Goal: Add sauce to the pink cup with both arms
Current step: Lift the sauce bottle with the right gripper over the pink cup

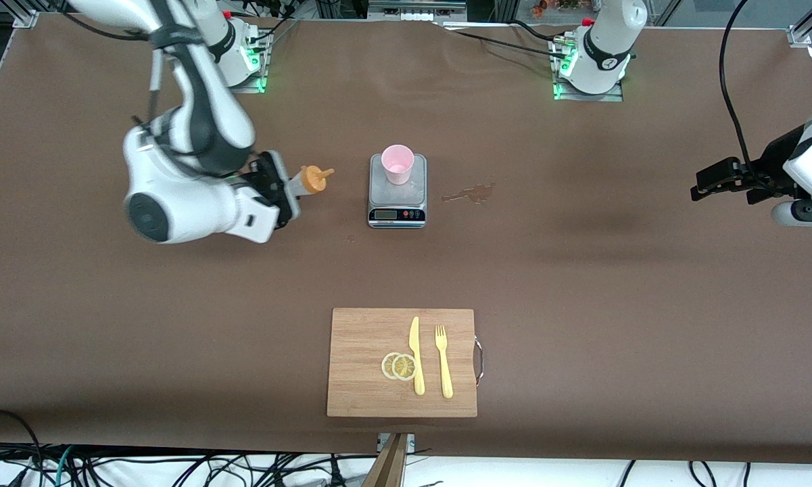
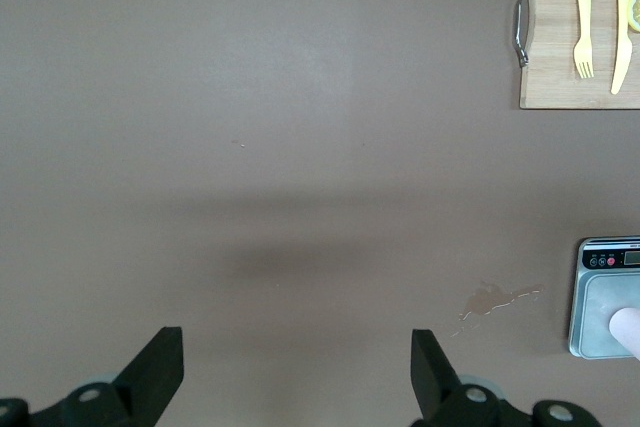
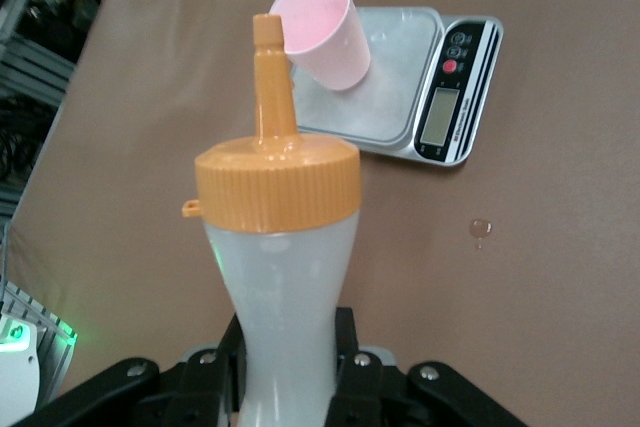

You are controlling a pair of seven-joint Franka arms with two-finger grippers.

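Observation:
The sauce bottle (image 1: 309, 180), whitish with an orange nozzle cap, is held on its side above the table, nozzle pointing toward the pink cup (image 1: 397, 164). My right gripper (image 1: 288, 192) is shut on the bottle's body, beside the scale toward the right arm's end. In the right wrist view the bottle (image 3: 280, 247) stands between the fingers (image 3: 352, 347) and the nozzle tip reaches the cup's (image 3: 322, 32) rim in the picture. The cup stands upright on the scale (image 1: 397, 203). My left gripper (image 1: 702, 189) waits open and empty at the left arm's end; its fingertips (image 2: 160, 362) stand wide apart.
A small wet spill (image 1: 470, 194) lies on the brown table beside the scale toward the left arm's end. A wooden cutting board (image 1: 358, 392) with lemon slices (image 1: 399, 366), a yellow knife (image 1: 416, 355) and fork (image 1: 443, 362) lies nearer the front camera.

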